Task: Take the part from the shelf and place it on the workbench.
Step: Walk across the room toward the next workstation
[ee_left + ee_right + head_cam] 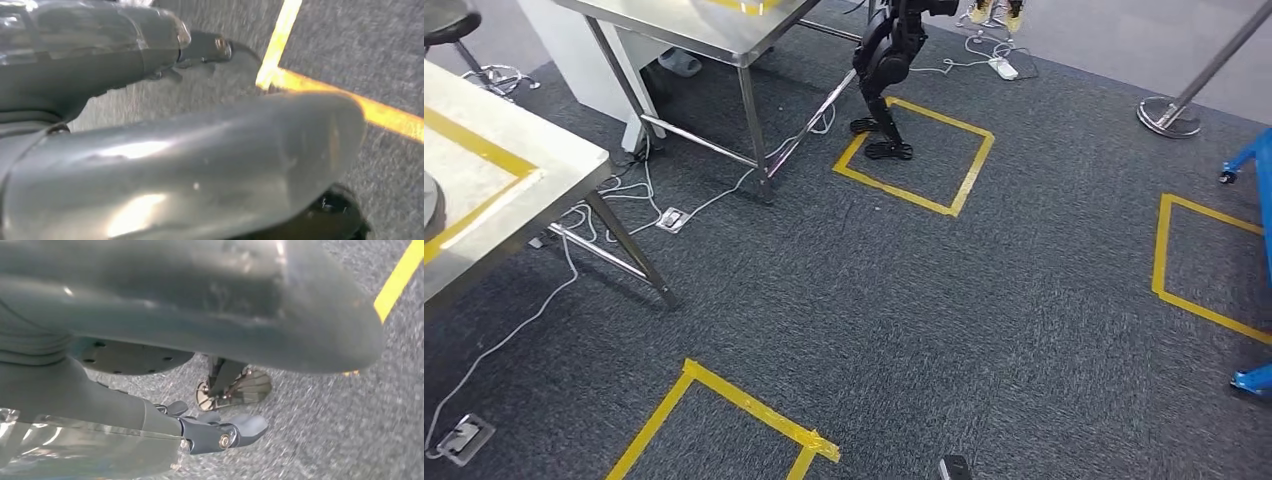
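My left hand [175,165] hangs over dark grey carpet. Its thick grey thumb lies across the left wrist view, its dark fingers [205,47] reach out straight, and nothing is held in it. My right hand [150,315] also hangs above the carpet, with its fingers [225,432] stretched out apart from the thumb and nothing in its grasp. In the head view a steel workbench [484,190] marked with yellow tape stands at the left edge.
A second steel table [694,30] stands at the back. Another robot's dark legs [886,70] stand by a yellow tape square [914,155]. Cables and a floor socket [671,218] lie near the table legs. A blue cart [1259,160] is at the right edge, with a post base [1169,115] behind it.
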{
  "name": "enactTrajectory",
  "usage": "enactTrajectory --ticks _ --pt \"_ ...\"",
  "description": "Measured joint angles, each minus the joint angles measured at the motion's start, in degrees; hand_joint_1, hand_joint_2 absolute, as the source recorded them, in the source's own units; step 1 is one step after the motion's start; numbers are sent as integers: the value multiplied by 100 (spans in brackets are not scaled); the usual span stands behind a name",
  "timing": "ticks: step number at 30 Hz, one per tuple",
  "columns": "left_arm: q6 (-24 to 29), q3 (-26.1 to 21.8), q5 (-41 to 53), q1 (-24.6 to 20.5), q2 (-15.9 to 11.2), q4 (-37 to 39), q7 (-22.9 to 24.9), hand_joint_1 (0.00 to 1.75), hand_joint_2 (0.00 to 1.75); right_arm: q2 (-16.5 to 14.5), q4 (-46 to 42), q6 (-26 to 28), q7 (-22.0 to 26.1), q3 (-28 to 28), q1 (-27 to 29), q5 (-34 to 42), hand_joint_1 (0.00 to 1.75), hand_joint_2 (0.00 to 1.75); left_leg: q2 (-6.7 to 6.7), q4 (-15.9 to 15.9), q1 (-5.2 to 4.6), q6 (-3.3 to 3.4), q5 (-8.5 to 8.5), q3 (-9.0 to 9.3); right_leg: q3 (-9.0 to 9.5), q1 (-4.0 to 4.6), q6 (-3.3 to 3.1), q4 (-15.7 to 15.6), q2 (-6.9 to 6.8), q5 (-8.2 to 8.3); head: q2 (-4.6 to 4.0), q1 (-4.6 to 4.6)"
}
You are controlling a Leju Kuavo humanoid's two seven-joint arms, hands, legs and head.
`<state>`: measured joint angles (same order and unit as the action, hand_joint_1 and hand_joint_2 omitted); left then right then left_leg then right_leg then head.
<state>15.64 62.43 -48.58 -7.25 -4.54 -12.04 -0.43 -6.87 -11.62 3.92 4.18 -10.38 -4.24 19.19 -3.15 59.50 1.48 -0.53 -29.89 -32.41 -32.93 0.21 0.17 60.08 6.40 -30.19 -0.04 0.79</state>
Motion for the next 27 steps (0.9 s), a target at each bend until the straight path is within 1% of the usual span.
enactTrajectory --ticks 1,2,3,4,5,6,7,8,9,10,11,12,13,14,15,16,17,18,19,20,21,22,23,24,25,26,27 --pt "-4 1 28 -1 -9 3 10 0 0 -1 3 15 -19 -2 -8 1 0 0 113 -18 4 25 -9 29 -109 3 35 215 -171 -117 0 37" --pt "-9 1 51 4 -17 7 9 0 0 -1 5 23 -39 -7 -19 4 0 0 231 -24 -7 43 -27 55 -274 2 72 537 -380 -275 0 75" --pt "-16 2 71 11 -22 11 -17 0 0 0 7 27 -55 -14 -28 13 0 0 348 -25 -16 53 -51 74 -480 -11 105 917 -514 -438 0 108" --pt "-25 2 90 15 -27 14 -55 0 0 1 9 35 -68 -22 -31 27 0 0 458 -25 -23 54 -75 91 -664 -26 126 1248 -582 -546 0 124" --pt "-39 2 110 13 -30 17 -94 0 0 1 12 54 -86 -31 -21 46 0 0 554 -25 -25 47 -99 112 -772 -38 136 1429 -616 -556 0 139" --pt "-54 2 128 3 -30 19 -121 0 0 1 16 77 -106 -37 -4 69 0 0 635 -24 -25 39 -125 138 -774 -46 135 1403 -636 -454 0 156" --pt "-69 2 141 -10 -25 19 -132 0 0 2 21 100 -124 -40 14 92 0 0 703 -25 -25 29 -150 173 -662 -47 119 1159 -665 -255 0 174" --pt "-81 2 146 -24 -17 20 -127 0 0 4 27 119 -138 -43 26 108 0 0 760 -27 -26 17 -176 210 -482 -38 91 777 -744 -25 0 191" --pt "-86 2 146 -35 -5 20 -100 0 0 8 33 133 -154 -49 26 118 0 0 812 -32 -32 0 -201 241 -304 -6 53 413 -870 129 0 201" --pt "-97 2 146 -42 8 20 -42 0 0 14 38 152 -180 -61 15 121 0 0 855 -36 -37 -23 -219 259 -166 31 7 122 -985 211 0 210" --pt "-118 2 145 -46 23 21 44 0 0 20 40 176 -215 -77 5 120 0 0 899 -43 -43 -48 -231 268 -98 68 -31 -35 -1070 221 0 211" --pt "-149 2 141 -47 40 22 143 0 0 27 43 201 -259 -92 -2 116 0 0 948 -57 -47 -75 -238 278 -83 98 -62 -79 -1086 184 0 206" --pt "-190 2 135 -47 60 22 235 0 0 40 45 225 -300 -109 -3 110 0 0 992 -79 -45 -102 -245 302 -72 104 -92 -122 -1036 185 0 207" --pt "-228 2 127 -49 82 23 308 0 0 55 48 248 -334 -120 8 99 0 0 920 -86 -36 -129 -268 329 -47 95 -116 -163 -989 199 0 195" --pt "-263 2 118 -50 102 23 360 0 0 75 52 270 -358 -127 14 85 0 0 742 -41 -27 -145 -319 330 -9 81 -146 -215 -937 213 0 183" --pt "-290 2 107 -45 127 23 400 0 0 99 57 288 -371 -134 7 71 0 0 534 125 -19 -153 -423 263 31 64 -177 -266 -882 231 0 166" --pt "-306 2 95 -34 148 24 430 0 0 119 60 296 -371 -139 -9 59 0 0 321 419 -12 -153 -566 114 59 52 -203 -295 -822 240 0 135" --pt "-317 2 84 -17 169 24 446 0 0 140 63 295 -355 -142 -34 45 0 0 221 791 -13 -147 -716 -94 71 53 -224 -303 -745 238 0 104" --pt "-322 2 74 3 191 24 448 0 0 161 64 284 -324 -149 -55 30 0 0 220 1160 -17 -145 -829 -320 78 56 -239 -301 -658 231 0 74" --pt "-321 2 71 19 208 25 425 0 0 183 66 271 -284 -160 -65 13 0 0 240 1398 -21 -148 -848 -494 91 59 -245 -297 -565 220 0 48" --pt "-314 3 71 28 222 27 382 0 0 206 68 261 -245 -174 -65 -11 0 0 257 1441 -22 -149 -750 -580 110 58 -242 -291 -472 206 0 24" --pt "-295 3 69 33 235 28 308 0 0 228 72 255 -217 -197 -62 -35 0 0 254 1277 -19 -150 -546 -564 133 52 -231 -278 -381 186 0 3" --pt "-272 3 64 34 245 30 221 0 0 250 74 257 -203 -224 -60 -63 0 0 195 954 -9 -150 -283 -463 156 43 -209 -254 -294 158 0 -19" --pt "-249 2 56 32 254 31 134 0 0 267 77 267 -204 -249 -63 -89 0 0 51 621 8 -149 -87 -343 168 40 -177 -218 -217 121 0 -41" --pt "-232 1 45 30 267 31 43 0 0 285 78 284 -222 -272 -73 -104 0 0 -71 333 23 -146 25 -224 161 31 -142 -174 -138 84 0 -56" --pt "-230 -1 33 28 279 31 -38 0 0 302 78 303 -246 -286 -81 -110 0 0 -170 159 26 -139 54 -148 145 17 -102 -142 -71 59 0 -59" --pt "-236 -3 25 29 297 32 -115 0 0 321 78 325 -273 -296 -86 -95 0 0 -201 100 17 -121 14 -111 124 0 -60 -128 -2 47 0 -59"
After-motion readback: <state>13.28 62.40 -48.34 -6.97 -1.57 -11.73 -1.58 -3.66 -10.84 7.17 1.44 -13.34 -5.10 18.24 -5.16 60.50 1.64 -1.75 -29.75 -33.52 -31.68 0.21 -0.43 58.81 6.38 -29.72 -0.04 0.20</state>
